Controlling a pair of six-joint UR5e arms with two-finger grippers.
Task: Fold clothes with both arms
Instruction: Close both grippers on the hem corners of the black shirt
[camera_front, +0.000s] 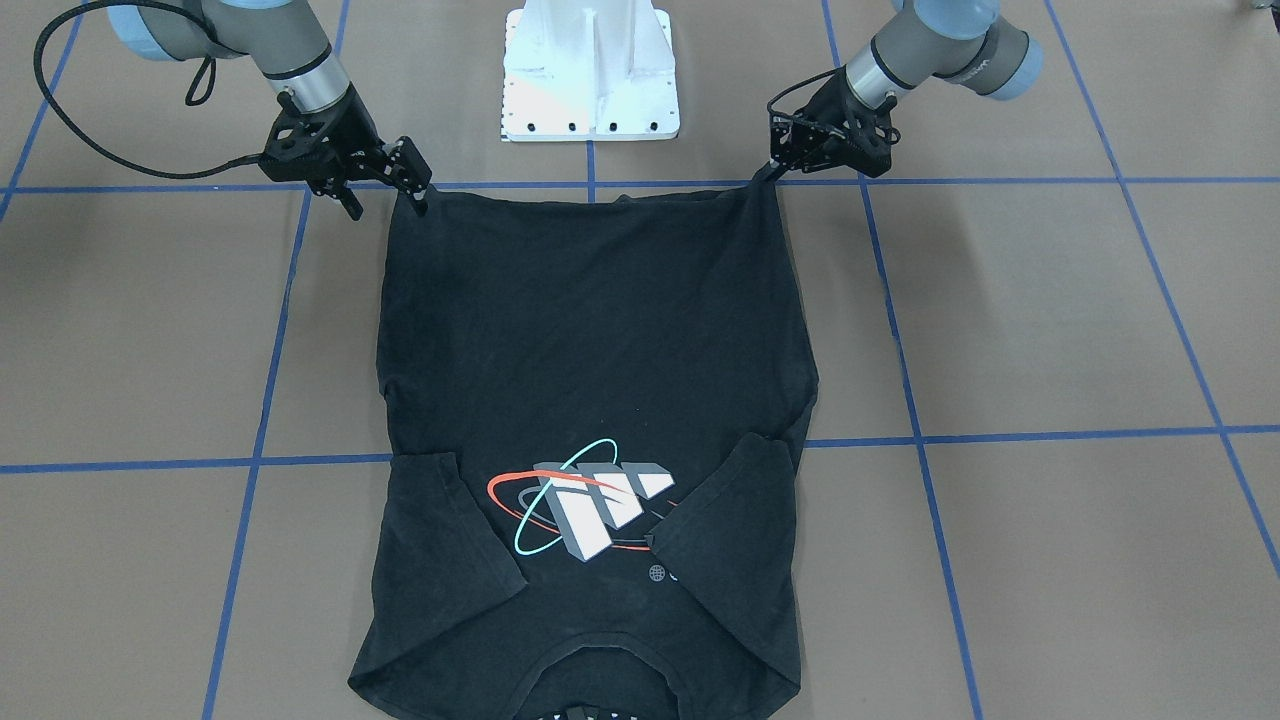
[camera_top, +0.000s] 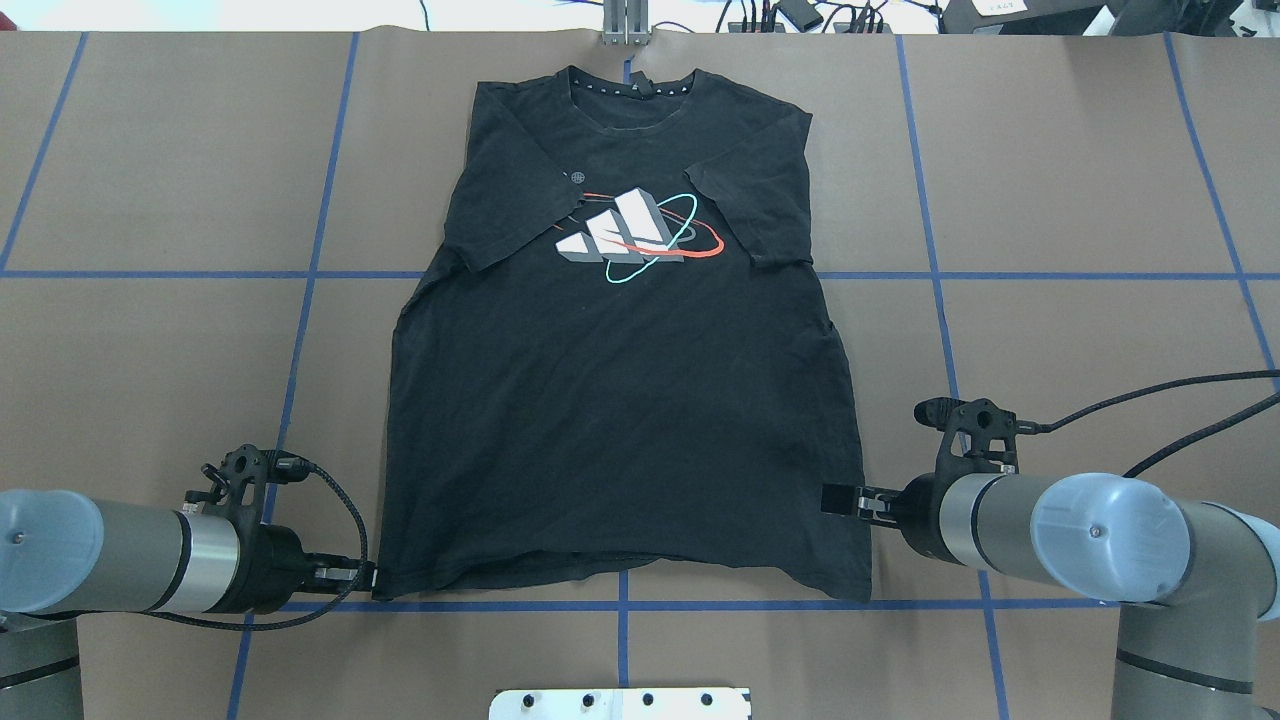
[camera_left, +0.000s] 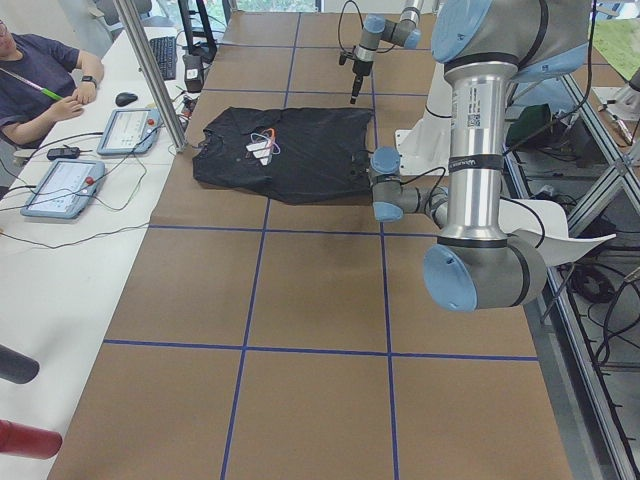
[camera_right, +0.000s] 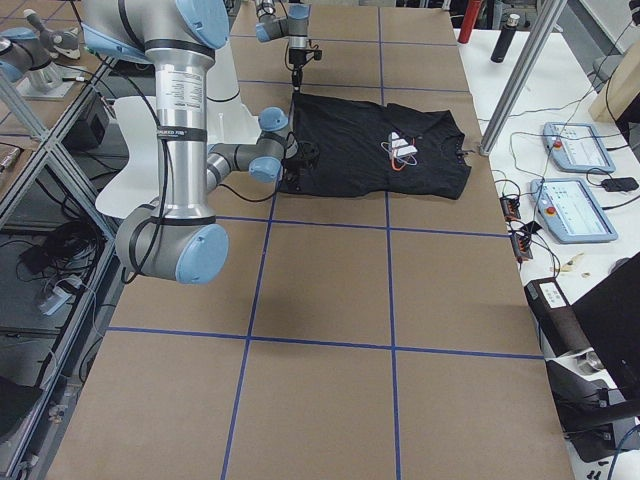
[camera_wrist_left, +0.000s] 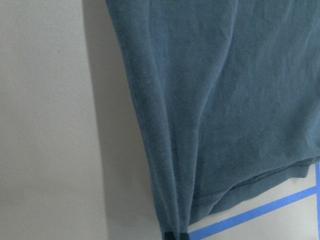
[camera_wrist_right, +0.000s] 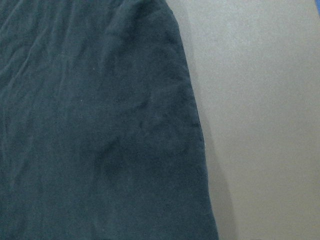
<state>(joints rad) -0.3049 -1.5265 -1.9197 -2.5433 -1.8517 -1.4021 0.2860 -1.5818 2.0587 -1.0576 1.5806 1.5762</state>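
I see the black T-shirt (camera_top: 620, 400) lying flat, print up, on the brown bench (camera_top: 150, 350), its collar at the edge away from the white base (camera_front: 590, 70). My left hand (camera_top: 365, 578) is pinched on the hem corner nearest it. My right hand (camera_top: 838, 499) sits at the opposite hem corner, its gripper open.

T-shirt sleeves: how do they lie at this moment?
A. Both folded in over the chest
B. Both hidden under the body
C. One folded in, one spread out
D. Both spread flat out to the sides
A: in the overhead view both sleeves of the T-shirt lie turned in over the chest, their edges reaching in beside the logo, one on each side of it.
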